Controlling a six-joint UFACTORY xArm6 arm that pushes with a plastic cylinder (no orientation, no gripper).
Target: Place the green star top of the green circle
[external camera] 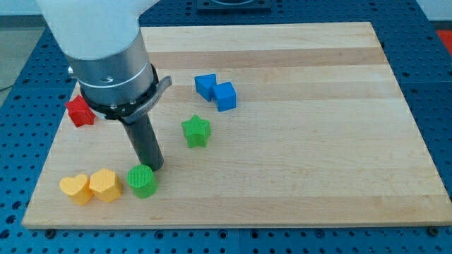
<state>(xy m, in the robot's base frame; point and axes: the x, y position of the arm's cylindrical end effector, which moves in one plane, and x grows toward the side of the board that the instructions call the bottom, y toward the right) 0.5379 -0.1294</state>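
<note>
Pale wood makes up the board (296, 127), its grain running in long strips across the view, set on a blue perforated base (434, 85) that shows at the edges and corners.

Camera view: the arm's grey and white housing (106, 56) fills the upper left, and the dark rod (145, 141) drops from it. My tip (156, 168) rests on the board just beside the green circle (142, 181), at about 1 o'clock from it; whether they touch cannot be told. The rod has nothing to open or close and holds nothing.

The green star (196, 131) lies apart from the circle, at roughly 1 o'clock from it and at 2 o'clock from my tip, near the board's middle left. At 12 to 1 o'clock from the star sit a blue triangle and a blue cube, side by side. A red block (80, 111) shows partly behind the housing at the board's left edge. A yellow heart (75, 188) and a yellow hexagon (105, 185) lie touching, at 9 o'clock from the circle, the hexagon just beside it.
</note>
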